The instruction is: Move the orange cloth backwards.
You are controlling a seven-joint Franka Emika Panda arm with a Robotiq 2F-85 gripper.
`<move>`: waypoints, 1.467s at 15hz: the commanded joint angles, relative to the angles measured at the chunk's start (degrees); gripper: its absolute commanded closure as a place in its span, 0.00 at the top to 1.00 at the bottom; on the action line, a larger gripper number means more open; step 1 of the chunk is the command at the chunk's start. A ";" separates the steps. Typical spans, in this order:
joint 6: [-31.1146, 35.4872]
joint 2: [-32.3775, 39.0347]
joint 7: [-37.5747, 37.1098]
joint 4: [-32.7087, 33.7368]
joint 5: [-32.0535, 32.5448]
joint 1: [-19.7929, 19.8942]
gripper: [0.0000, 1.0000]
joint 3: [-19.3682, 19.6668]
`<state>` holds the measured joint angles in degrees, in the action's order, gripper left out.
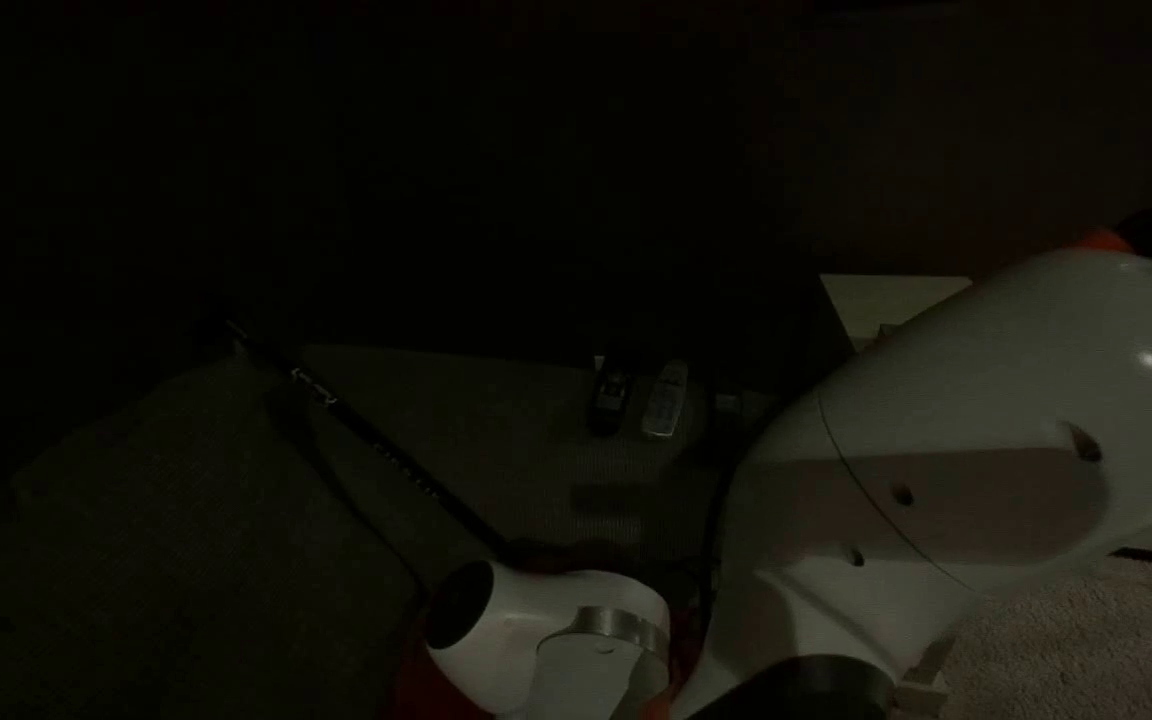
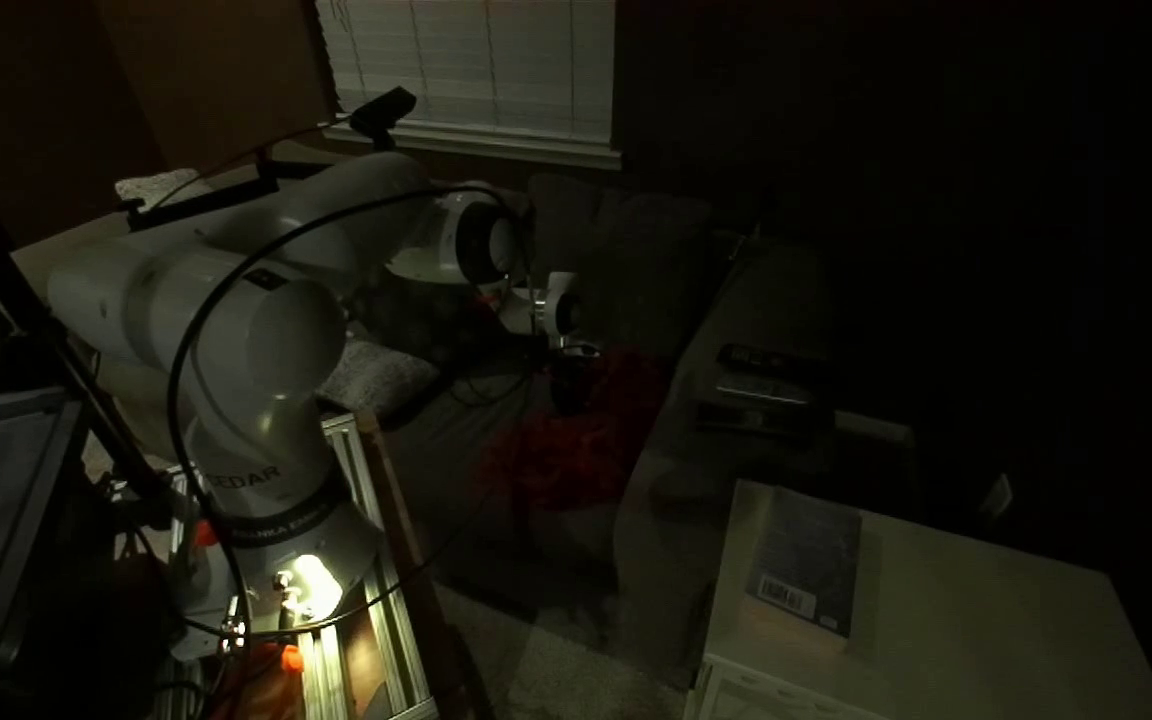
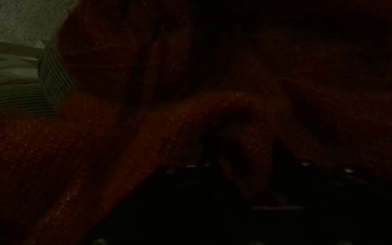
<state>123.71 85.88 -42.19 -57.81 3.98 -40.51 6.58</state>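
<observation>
The orange cloth (image 2: 561,455) looks dark red and lies rumpled on the couch seat in an exterior view. Its edge (image 1: 421,685) also shows under my wrist in an exterior view. It fills most of the wrist view (image 3: 189,109), with folds running toward my fingers. My gripper (image 3: 245,153) points into the cloth. A fold of cloth sits between the two dark fingers, which are partly closed around it. The gripper (image 2: 571,385) also shows as a dark shape against the cloth in an exterior view. The picture is very dark, so the fingertip contact is hard to see.
Two remotes (image 1: 613,395) (image 1: 666,400) lie on the couch arm (image 2: 666,480). A white cabinet (image 2: 976,600) with a book (image 2: 808,560) stands beside it. A grey pillow (image 2: 376,378) lies on the couch. A black pole (image 1: 376,440) crosses an exterior view.
</observation>
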 commanded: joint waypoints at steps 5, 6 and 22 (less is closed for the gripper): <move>8.70 -2.28 -2.29 -0.80 -4.64 6.00 0.00 -5.90; 11.64 -4.51 -2.30 -3.92 -5.70 6.72 0.00 -6.80; 55.88 -21.13 -10.23 -30.04 -10.30 9.36 0.01 -6.14</move>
<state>169.82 72.07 -50.81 -77.73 -4.57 -32.16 0.01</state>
